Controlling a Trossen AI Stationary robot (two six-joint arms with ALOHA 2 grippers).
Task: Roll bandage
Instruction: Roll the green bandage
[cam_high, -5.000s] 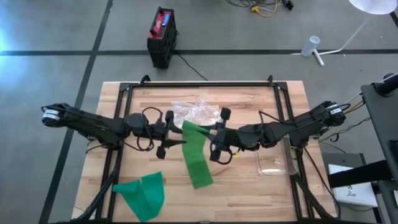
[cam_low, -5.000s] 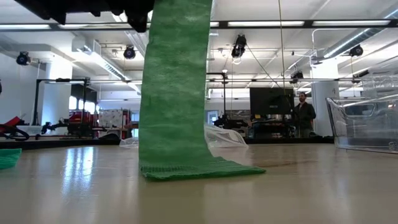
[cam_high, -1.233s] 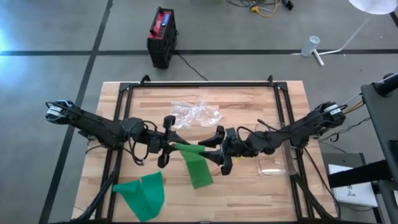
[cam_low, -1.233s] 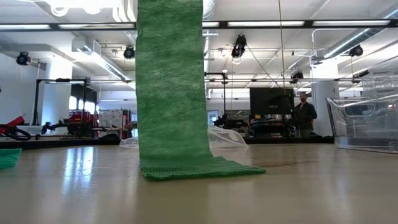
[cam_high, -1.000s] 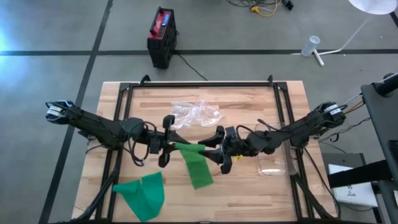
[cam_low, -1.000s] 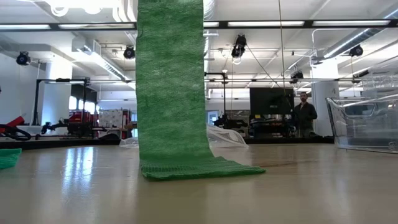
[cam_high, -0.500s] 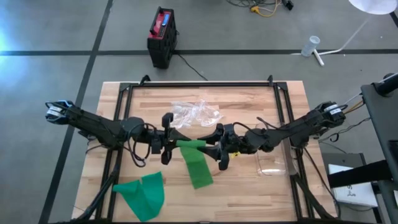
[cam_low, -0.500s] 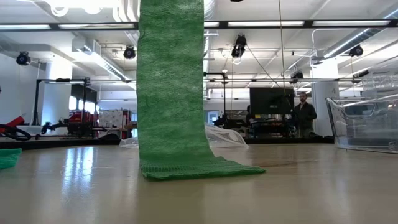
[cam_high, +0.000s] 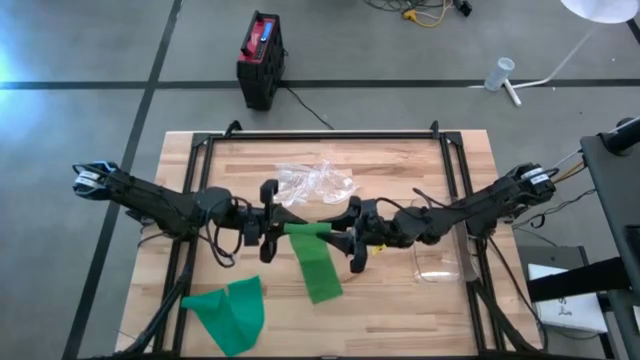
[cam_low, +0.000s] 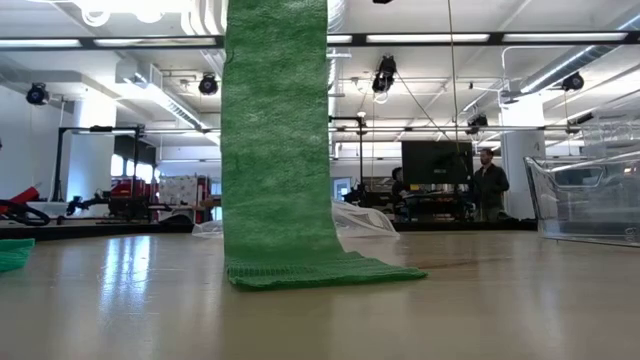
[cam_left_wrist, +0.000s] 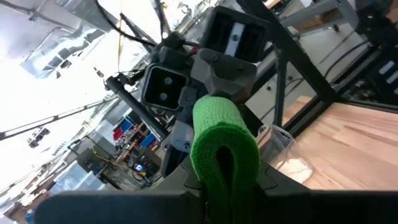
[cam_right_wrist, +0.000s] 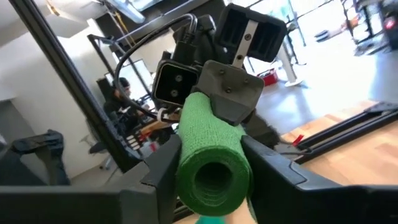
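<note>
A green bandage roll (cam_high: 305, 231) hangs level above the table's middle, between my two grippers. Its loose tail (cam_low: 275, 130) drops straight down, and the tail's end (cam_low: 320, 272) lies flat on the wood. My left gripper (cam_high: 278, 228) is shut on the roll's left end. My right gripper (cam_high: 340, 235) faces it and is closing on the right end (cam_right_wrist: 211, 168). A second green bandage (cam_high: 228, 310) lies unrolled near the front left. My left gripper holds the roll's left end (cam_left_wrist: 224, 155) level, coming from the table's left and pointing along the roll. The end looks squeezed flat, and the fingers themselves are hidden below it. The roll is clear of the table. My right gripper has one finger (cam_right_wrist: 166, 168) and the other (cam_right_wrist: 264, 171) against opposite sides of the roll's right end (cam_right_wrist: 211, 177). It comes level from the table's right, pointing along the roll. The roll is lifted clear, with its tail hanging below.
A crumpled clear plastic bag (cam_high: 315, 182) lies behind the grippers. A clear plastic container (cam_high: 440, 258) stands at the right under the right arm. A black metal frame (cam_high: 320, 135) rims the table. People stand in the room beyond the table.
My right gripper's fingers are now wider apart, around the roll's right end. The stretch of bandage between the two grippers has come from a slant to nearly level. The tail keeps hanging with its end on the table.
</note>
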